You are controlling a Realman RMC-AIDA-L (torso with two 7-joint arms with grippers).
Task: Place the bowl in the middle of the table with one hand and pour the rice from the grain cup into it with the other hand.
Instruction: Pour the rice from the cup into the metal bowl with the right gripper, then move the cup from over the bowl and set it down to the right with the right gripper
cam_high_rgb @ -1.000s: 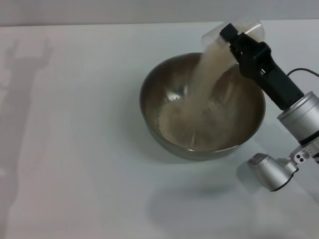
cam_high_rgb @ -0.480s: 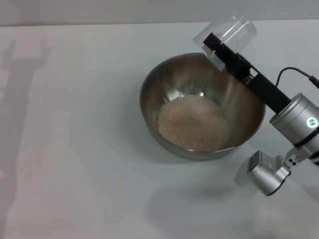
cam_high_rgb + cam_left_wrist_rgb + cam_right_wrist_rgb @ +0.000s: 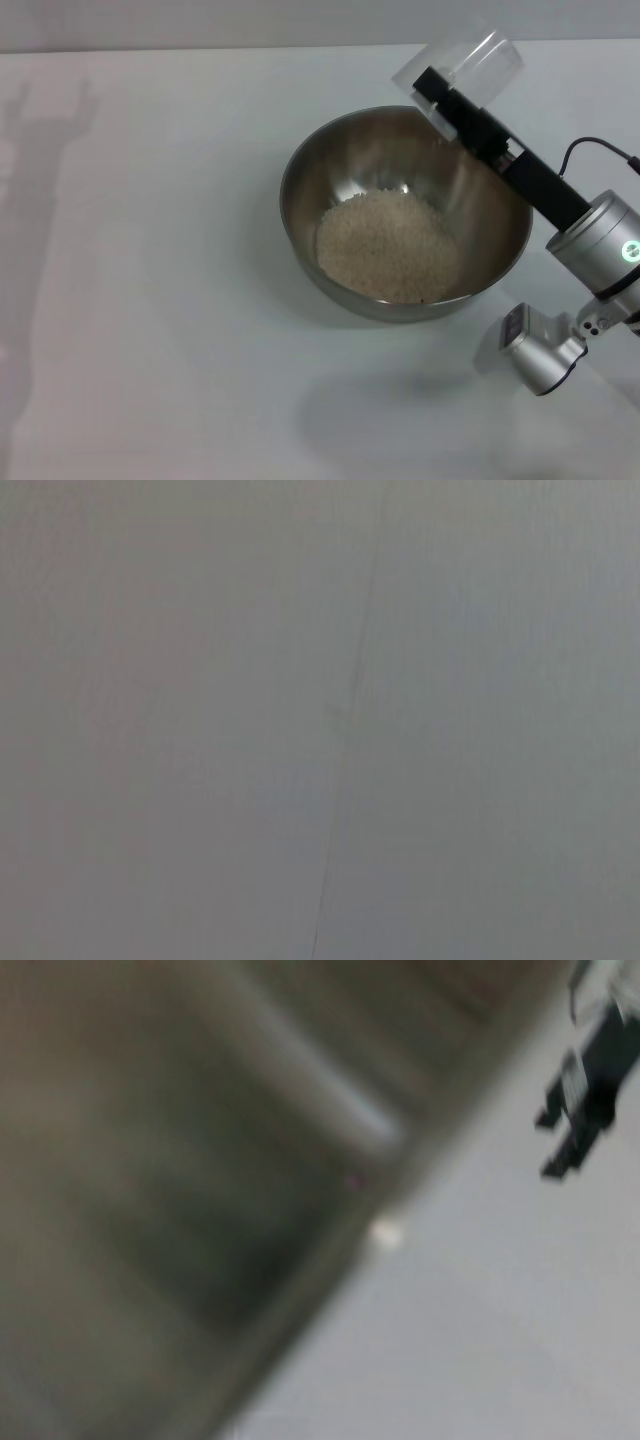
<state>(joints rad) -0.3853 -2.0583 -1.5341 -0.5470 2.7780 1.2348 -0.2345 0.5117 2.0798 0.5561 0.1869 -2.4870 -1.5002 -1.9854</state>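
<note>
The steel bowl (image 3: 340, 165) stands on the white table (image 3: 150, 260), a little right of the middle. A pale heap of rice (image 3: 385, 245) lies in its bottom. Above the bowl's far right rim my right gripper (image 3: 448, 88) is shut on the clear grain cup (image 3: 487, 58). The cup is tipped over with its mouth towards the bowl, and I see no rice in it and none falling. My left gripper does not show in the head view; only a shadow falls at the table's far left. The left wrist view shows plain grey surface.
My right arm's silver wrist and wrist camera hang over the table to the right of the bowl. The right wrist view is a blur of the bowl's wall (image 3: 200, 1180), with a small dark shape (image 3: 588, 1100) far off.
A second ago rice streamed from the cup into the bowl. The stream has stopped, the cup looks empty, and the rice has settled into a heap. The right wrist has turned.
</note>
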